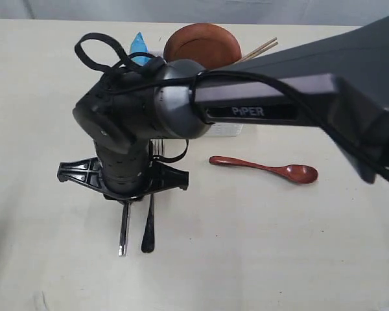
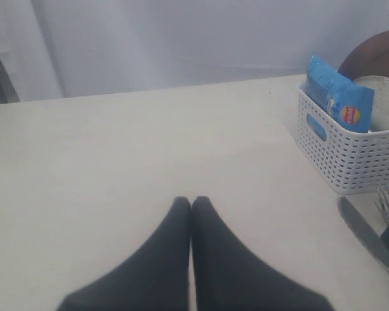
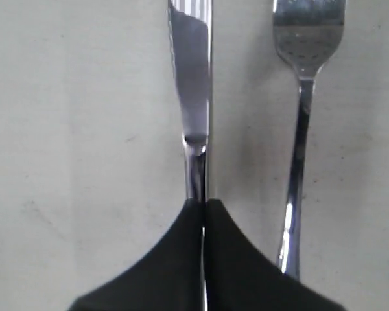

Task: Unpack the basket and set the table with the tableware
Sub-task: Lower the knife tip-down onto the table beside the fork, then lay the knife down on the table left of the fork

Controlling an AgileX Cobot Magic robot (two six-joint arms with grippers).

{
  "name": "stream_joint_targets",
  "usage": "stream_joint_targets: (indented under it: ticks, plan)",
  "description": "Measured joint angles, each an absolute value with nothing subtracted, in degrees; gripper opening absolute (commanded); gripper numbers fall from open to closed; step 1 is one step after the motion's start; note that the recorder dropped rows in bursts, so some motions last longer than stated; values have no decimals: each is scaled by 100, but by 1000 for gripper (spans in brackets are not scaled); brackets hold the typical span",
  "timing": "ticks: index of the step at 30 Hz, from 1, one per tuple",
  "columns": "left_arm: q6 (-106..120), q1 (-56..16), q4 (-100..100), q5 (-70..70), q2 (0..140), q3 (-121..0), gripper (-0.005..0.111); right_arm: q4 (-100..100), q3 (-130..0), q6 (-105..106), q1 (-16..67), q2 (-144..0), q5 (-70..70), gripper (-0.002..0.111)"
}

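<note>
My right gripper (image 3: 203, 201) is shut, its fingertips closed directly over the handle of the steel knife (image 3: 194, 91), which lies flat on the table (image 1: 279, 259). The fork (image 3: 305, 78) lies parallel beside it. In the exterior view the knife (image 1: 124, 230) and fork (image 1: 148, 230) stick out from under the right wrist, which hides the fingertips. A dark red spoon (image 1: 266, 168) lies to the right. The white basket (image 2: 350, 155) holds the brown plate (image 1: 202, 44), chopsticks (image 1: 262, 48) and a steel cup (image 2: 384, 97). My left gripper (image 2: 191, 199) is shut and empty, over bare table.
A blue chip bag (image 2: 340, 97) stands in the basket's left end. The right arm's long dark link (image 1: 298, 97) crosses over the basket in the exterior view and hides most of it. A pale curtain backs the table's far edge.
</note>
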State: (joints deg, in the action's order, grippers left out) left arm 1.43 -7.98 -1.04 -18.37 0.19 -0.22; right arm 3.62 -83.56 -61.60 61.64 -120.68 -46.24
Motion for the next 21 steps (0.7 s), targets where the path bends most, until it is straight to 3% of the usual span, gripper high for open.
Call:
stream_joint_targets:
  ticks: [17, 21]
  plan:
    - [143, -798, -104, -1837, 19, -22, 0, 354, -7860, -5848, 6124, -11711, -3827, 0]
    - [143, -798, -104, -1837, 19, -22, 0, 348, -7860, -5611, 5889, -11508, -3982, 16]
